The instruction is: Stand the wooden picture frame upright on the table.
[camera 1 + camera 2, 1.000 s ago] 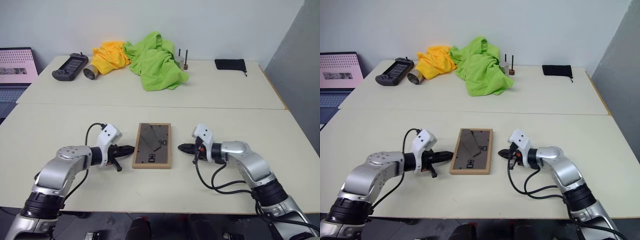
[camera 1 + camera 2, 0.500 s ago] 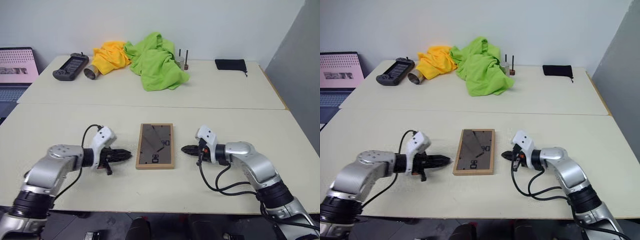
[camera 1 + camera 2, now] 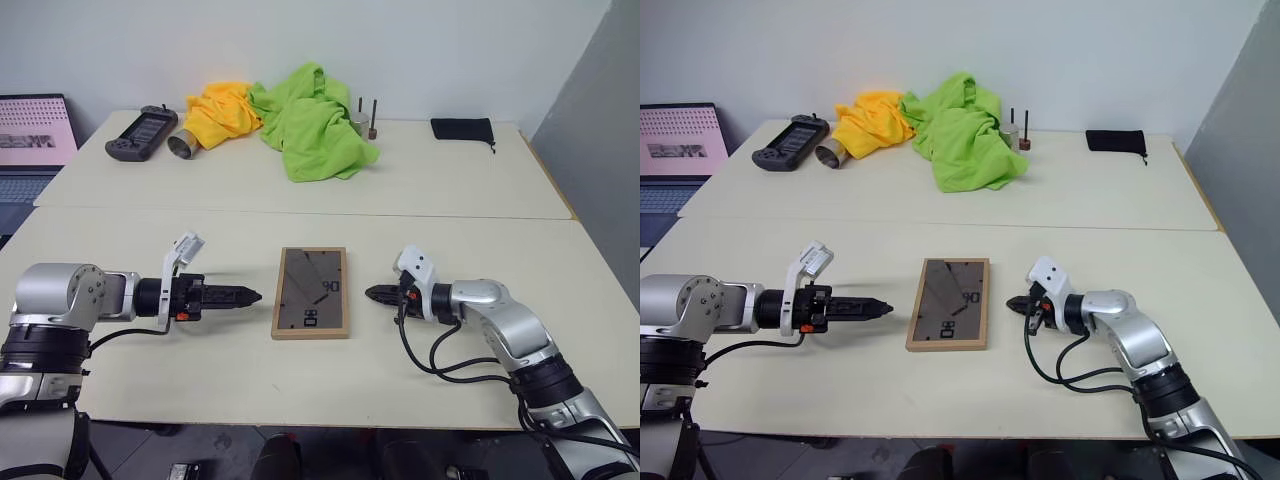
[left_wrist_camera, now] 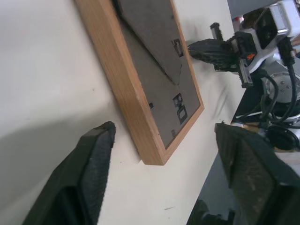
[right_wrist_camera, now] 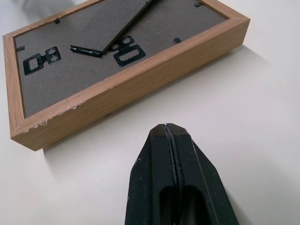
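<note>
Two grippers flank the wooden picture frame (image 3: 311, 291), which lies flat on its face near the middle of the table (image 3: 420, 200), dark back panel up, fold-out stand lying against the back. From my seat I see the left gripper (image 3: 248, 296) just beside the frame's left long edge, not touching it, with its fingers (image 4: 96, 159) spread wide on either side of the frame's near corner in the wrist view. The right gripper (image 3: 372, 294) sits just off the right long edge, fingers pressed together and holding nothing, its tip apart from the wood.

I judge the step in hand to be getting a grip on the frame so it can be tipped up. To do it well, I would bring the left gripper in level until one finger rides over the back panel and the other slides under the wooden edge, then close on the rim, not the thin stand. The closed right gripper makes a good stop: I would keep it against the far edge so the frame cannot skid away as I push. The stand needs to swing out before I let go, or the frame will likely fall back. Cloths (image 3: 310, 120), a controller (image 3: 140, 133) and a pouch (image 3: 461, 129) lie well apart.
</note>
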Controlling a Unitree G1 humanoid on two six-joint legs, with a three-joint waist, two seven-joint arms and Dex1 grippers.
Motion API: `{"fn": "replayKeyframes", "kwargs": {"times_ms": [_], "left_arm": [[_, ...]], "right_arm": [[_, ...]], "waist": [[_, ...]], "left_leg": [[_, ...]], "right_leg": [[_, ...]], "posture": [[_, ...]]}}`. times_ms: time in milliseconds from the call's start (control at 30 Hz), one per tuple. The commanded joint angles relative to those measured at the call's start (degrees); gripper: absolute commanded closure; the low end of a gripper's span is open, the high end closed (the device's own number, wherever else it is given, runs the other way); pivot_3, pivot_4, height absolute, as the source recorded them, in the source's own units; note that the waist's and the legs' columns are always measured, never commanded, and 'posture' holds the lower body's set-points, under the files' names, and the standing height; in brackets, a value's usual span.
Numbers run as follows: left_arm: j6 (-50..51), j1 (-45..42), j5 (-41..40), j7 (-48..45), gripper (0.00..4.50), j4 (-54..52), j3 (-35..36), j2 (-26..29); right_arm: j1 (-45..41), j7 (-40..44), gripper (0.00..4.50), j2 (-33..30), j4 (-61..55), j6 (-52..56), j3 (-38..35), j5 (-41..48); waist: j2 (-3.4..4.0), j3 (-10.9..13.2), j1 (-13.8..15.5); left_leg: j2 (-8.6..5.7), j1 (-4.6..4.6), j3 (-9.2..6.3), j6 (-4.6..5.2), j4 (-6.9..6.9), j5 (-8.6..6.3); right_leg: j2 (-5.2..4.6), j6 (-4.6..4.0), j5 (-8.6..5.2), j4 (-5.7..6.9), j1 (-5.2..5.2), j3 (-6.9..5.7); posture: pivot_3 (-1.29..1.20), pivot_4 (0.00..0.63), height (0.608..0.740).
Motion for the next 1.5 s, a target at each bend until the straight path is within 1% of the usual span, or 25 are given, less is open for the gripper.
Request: {"fn": "replayKeyframes", "kwargs": {"times_ms": [33,167,267,400,600,800,933,1133,1267,1333,1400,1500], "left_arm": [[0.1,-1.9,0.2,-0.4,0.03,2.7,-1.3,-1.4],[-0.4,-1.9,1.8,1.1,0.03,4.6,-3.9,-4.8],[-0.9,-1.6,1.9,-0.1,0.03,3.8,-5.6,-5.6],[-2.1,-2.1,2.4,0.4,0.03,4.5,-6.2,-8.1],[-3.8,-2.4,3.0,0.2,0.03,5.2,-6.2,-10.3],[-5.5,-2.3,3.4,-0.7,0.03,5.5,-6.2,-11.3],[-6.1,-2.6,3.4,-1.5,0.57,5.7,-5.9,-11.4],[-7.9,-2.6,4.0,-1.7,1.98,5.6,-5.5,-11.8],[-8.0,-2.7,3.7,-1.2,2.76,5.8,-4.4,-12.6],[-7.7,-2.4,2.9,-0.9,3.0,4.5,-3.3,-12.7],[-9.6,-0.7,3.3,-0.7,3.19,1.6,-3.7,-12.1],[-7.9,-0.3,0.8,2.4,3.21,-0.9,0.7,-13.8]], "right_arm": [[0.5,-1.0,4.5,0.7,-2.7,-0.3,-0.3,-0.4],[1.4,-3.1,4.5,3.3,-4.0,0.6,1.2,-1.3],[1.3,-3.6,4.5,4.6,-3.9,0.4,2.4,-2.1],[0.1,-4.7,4.5,7.4,-3.7,1.0,3.3,-2.2],[-0.2,-4.6,4.5,8.6,-4.9,1.9,4.0,-2.3],[0.4,-4.5,4.5,8.7,-5.7,2.4,4.2,-2.2],[0.5,-4.7,4.5,8.8,-5.7,2.4,4.3,-2.4],[0.8,-4.8,4.5,9.2,-5.4,2.1,4.2,-2.7],[1.1,-4.7,4.5,9.2,-5.2,1.7,4.2,-3.3],[1.5,-4.5,4.5,8.2,-5.4,1.8,3.1,-3.1],[1.8,-3.7,4.5,6.3,-5.8,2.6,1.1,-2.2],[1.1,-2.2,4.5,3.2,-6.5,4.8,-2.5,0.1]], "waist": [[0.0,0.0,0.0],[0.0,0.0,0.0],[0.0,0.0,0.1],[0.02,0.0,0.2],[0.01,0.0,0.8],[0.01,0.0,1.1],[0.01,0.0,1.1],[0.01,0.0,1.0],[0.01,0.0,0.9],[0.01,0.0,0.9],[0.01,0.0,0.9],[0.01,0.0,1.1]], "left_leg": [[0.0,0.0,-0.01,0.0,0.01,0.0],[0.0,0.06,0.0,0.0,0.01,0.0],[0.0,0.06,0.0,0.0,0.03,0.0],[-0.03,0.11,0.0,-0.01,0.03,0.0],[-0.11,0.11,0.0,-0.01,0.03,0.0],[-0.12,0.11,0.0,-0.01,0.04,0.01],[-0.12,0.11,0.0,-0.01,0.04,0.0],[-0.1,0.08,0.0,-0.01,0.02,0.0],[-0.1,0.08,0.0,-0.01,0.02,0.0],[-0.09,0.09,0.0,-0.01,0.02,0.0],[-0.1,0.09,-0.01,-0.01,0.03,0.01],[-0.12,0.07,0.01,-0.01,0.03,0.0]], "right_leg": [[0.01,0.0,0.0,0.02,0.0,-0.01],[0.01,0.0,0.0,0.03,0.04,0.0],[0.01,0.0,0.0,0.06,0.04,0.01],[-0.02,0.0,0.0,0.06,0.1,0.02],[-0.09,0.01,0.0,0.05,0.13,0.0],[-0.11,0.01,0.0,0.04,0.14,0.0],[-0.11,0.01,0.0,0.04,0.14,0.0],[-0.09,0.0,0.0,0.02,0.09,0.0],[-0.08,0.0,0.01,0.03,0.09,0.0],[-0.08,0.0,0.01,0.03,0.09,0.0],[-0.08,0.01,0.01,0.03,0.1,0.0],[-0.11,0.01,0.01,0.0,0.11,0.02]], "posture": [[0.0,0.15,0.74],[0.0,0.15,0.74],[0.0,0.15,0.74],[0.0,0.15,0.74],[0.0,0.15,0.74],[0.0,0.15,0.74],[0.0,0.15,0.74],[0.0,0.15,0.74],[0.0,0.15,0.74],[0.0,0.15,0.74],[0.0,0.15,0.74],[0.0,0.15,0.74]]}}
